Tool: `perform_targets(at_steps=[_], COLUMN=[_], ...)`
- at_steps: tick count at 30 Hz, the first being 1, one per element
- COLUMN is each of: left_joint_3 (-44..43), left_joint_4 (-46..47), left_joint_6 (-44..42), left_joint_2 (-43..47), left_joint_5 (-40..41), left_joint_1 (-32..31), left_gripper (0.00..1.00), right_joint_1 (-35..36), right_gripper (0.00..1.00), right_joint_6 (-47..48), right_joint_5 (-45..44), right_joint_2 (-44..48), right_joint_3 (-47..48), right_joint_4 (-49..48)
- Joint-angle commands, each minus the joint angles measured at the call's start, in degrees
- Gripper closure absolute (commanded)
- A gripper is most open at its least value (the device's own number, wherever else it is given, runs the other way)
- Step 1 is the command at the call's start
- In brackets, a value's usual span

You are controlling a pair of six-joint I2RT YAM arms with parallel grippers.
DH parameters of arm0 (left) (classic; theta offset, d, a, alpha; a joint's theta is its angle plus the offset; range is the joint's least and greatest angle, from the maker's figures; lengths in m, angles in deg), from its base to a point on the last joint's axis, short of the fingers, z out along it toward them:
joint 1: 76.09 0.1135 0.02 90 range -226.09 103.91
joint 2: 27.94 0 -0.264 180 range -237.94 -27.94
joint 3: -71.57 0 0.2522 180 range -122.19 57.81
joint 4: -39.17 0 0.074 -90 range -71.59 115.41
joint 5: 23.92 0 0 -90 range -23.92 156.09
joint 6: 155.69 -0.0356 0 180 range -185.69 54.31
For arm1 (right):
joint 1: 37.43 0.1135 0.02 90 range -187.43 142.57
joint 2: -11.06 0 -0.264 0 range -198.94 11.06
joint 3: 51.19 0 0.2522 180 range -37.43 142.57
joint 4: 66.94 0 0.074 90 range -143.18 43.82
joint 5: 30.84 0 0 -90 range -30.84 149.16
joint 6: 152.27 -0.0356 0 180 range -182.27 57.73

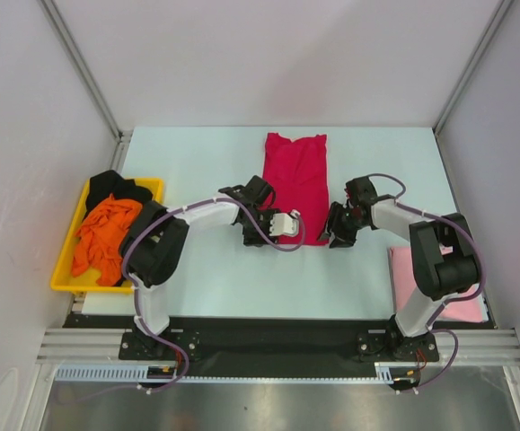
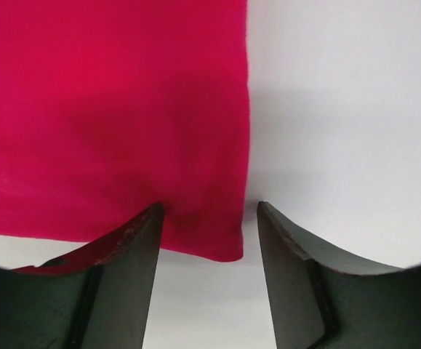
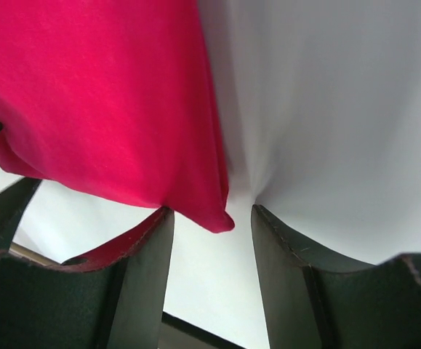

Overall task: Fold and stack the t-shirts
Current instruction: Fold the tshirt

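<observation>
The crimson red t-shirt lies folded into a long strip at the table's middle. My left gripper is open at its near left corner. In the left wrist view the corner of the red cloth lies between the open fingers of the left gripper. My right gripper is open at the near right corner. In the right wrist view the red corner hangs between the spread fingers of the right gripper. The orange t-shirt and black t-shirt lie crumpled. The pale pink t-shirt lies at the right.
A yellow plastic tray at the left edge holds the orange and black shirts. The pink shirt is partly hidden under my right arm. Metal frame posts and grey walls close in the table's back and sides.
</observation>
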Motion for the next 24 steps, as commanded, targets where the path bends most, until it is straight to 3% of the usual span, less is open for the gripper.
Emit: perform_targets(at_steps=[1,8,11,12,15,24], left_joint_3=[1.5,1.0,0.9,0.7,-0.3,1.8], left_joint_4=[4.3,4.0,3.7,3.7,2.1,-9.6], left_joint_6=[0.5,1.1,2.5,3.0,5.5,9.0], left_joint_2=[1.1,1.0,1.7,1.8,2.3,11.4], left_joint_5=[3.0,2.7,2.5,2.4,2.3,-2.6], left_joint_1=[-0.4,-0.6,-0.6,-0.6,-0.5,-0.8], left_gripper=[0.44,0.71,0.8,0.88,1.0,0.99], right_joint_1=[0.4,0.2,-0.1,0.2,0.3,1.8], right_gripper=[0.48,0.51,0.73,0.85,1.0,1.0], right_joint_6=[-1.4,-4.5,-4.4,-4.1,-2.1,3.7], right_joint_5=[-0.9,0.0,1.0,1.0,0.2,2.2], right_joint_2=[2.3,-2.4,-4.4,-4.1,-2.4,10.3], right_joint_3=[-0.5,-1.5,-0.3,0.0,0.7,-3.3], right_joint_4=[-2.3,-8.8,-9.2,-8.5,-5.4,11.1])
